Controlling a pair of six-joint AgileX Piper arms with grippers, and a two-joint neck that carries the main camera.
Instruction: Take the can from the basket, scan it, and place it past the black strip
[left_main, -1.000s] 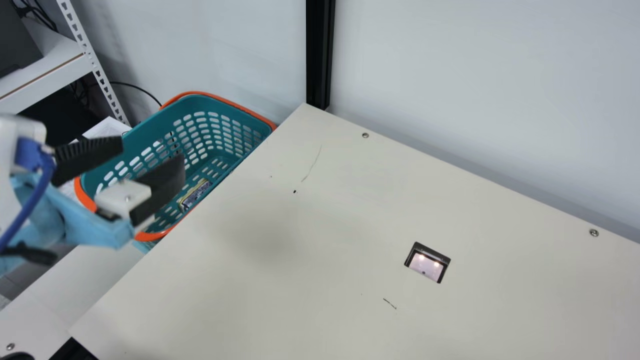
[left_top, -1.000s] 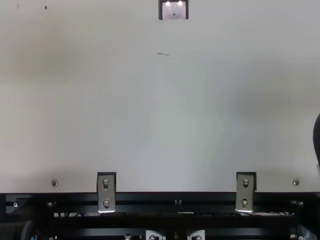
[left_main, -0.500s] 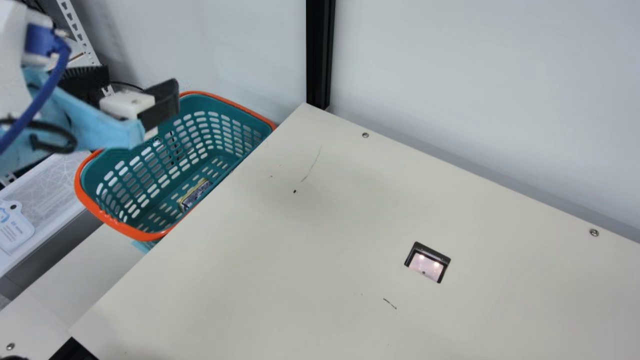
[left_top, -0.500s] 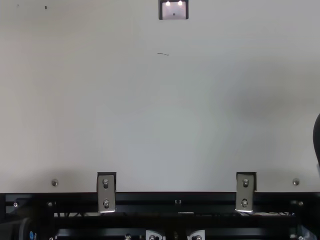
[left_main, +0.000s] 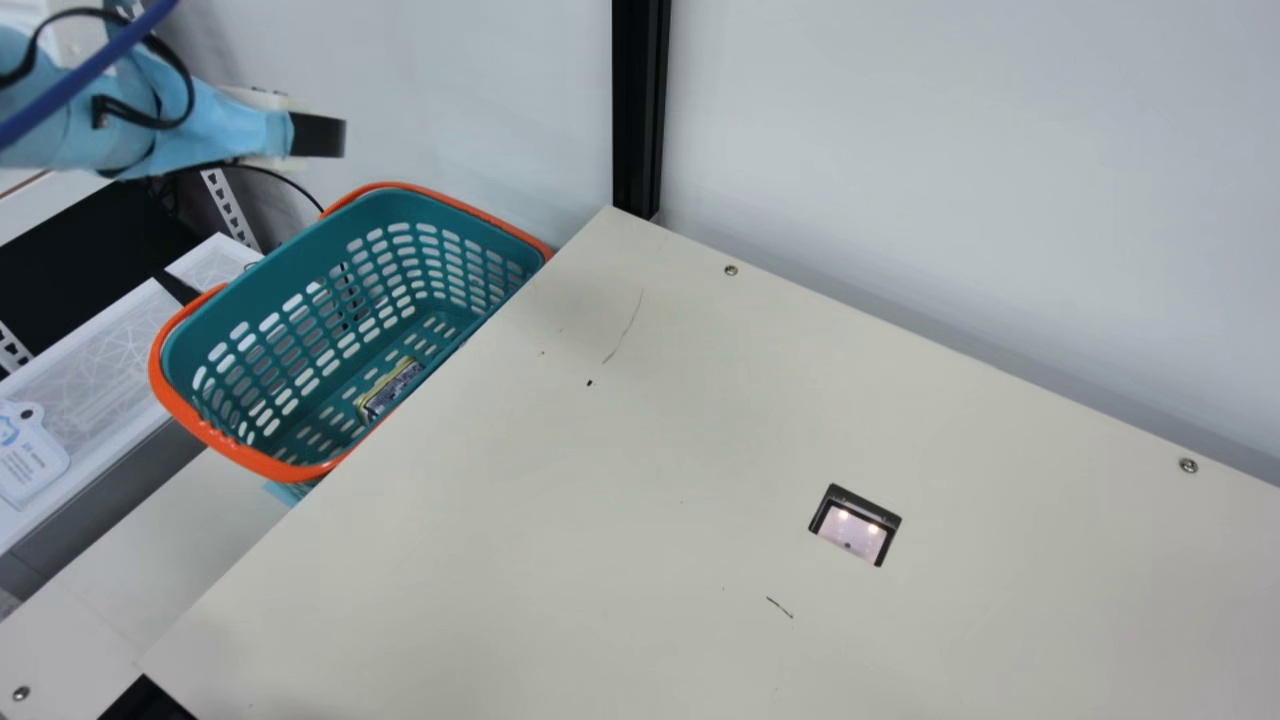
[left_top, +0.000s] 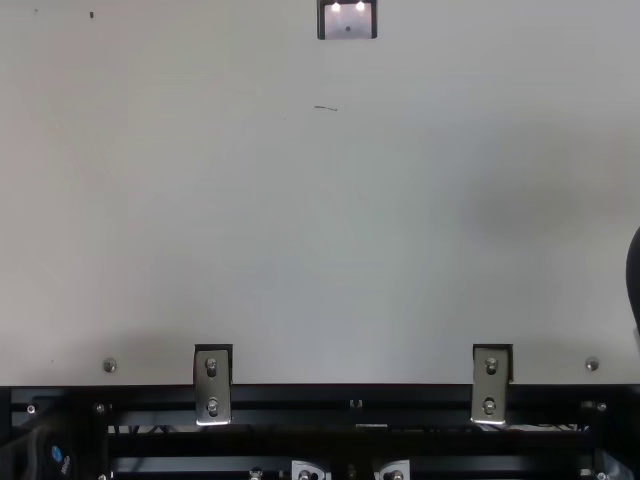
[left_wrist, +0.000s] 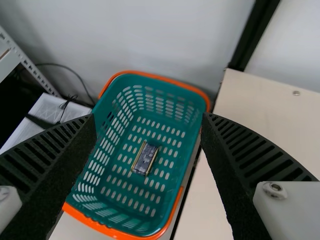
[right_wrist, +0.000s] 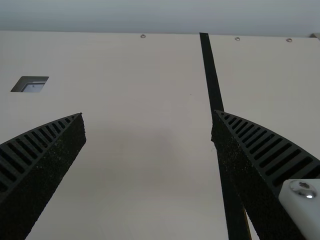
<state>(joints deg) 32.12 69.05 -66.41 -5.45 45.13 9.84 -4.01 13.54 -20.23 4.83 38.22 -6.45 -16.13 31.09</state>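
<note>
My left gripper (left_main: 318, 136) is raised above and beyond the far-left part of the basket in the main view. In the left wrist view, that gripper (left_wrist: 149, 116) is open, its fingers well apart. Below it, the teal basket with an orange rim (left_wrist: 150, 77) holds a small flat can (left_wrist: 144, 158) lying on its floor; the main view shows the same can (left_main: 390, 390) in the basket (left_main: 190, 412). In the right wrist view, my right gripper (right_wrist: 148, 114) stands open over the table, the black strip (right_wrist: 212, 75) running behind one finger. The scanner window (left_main: 853, 525) is set into the table.
The cream table (left_main: 600, 520) borders the basket's side. A black post (left_main: 638, 110) rises at the table's back corner before a pale wall. Beyond the basket are white boxes and a metal shelf frame. In the top view, a dark rounded part (left_top: 634, 275) shows at the right edge.
My left gripper has risen in the main view, from over the basket toward the top left, uncovering the basket's near-left rim. The can has stayed where it was.
</note>
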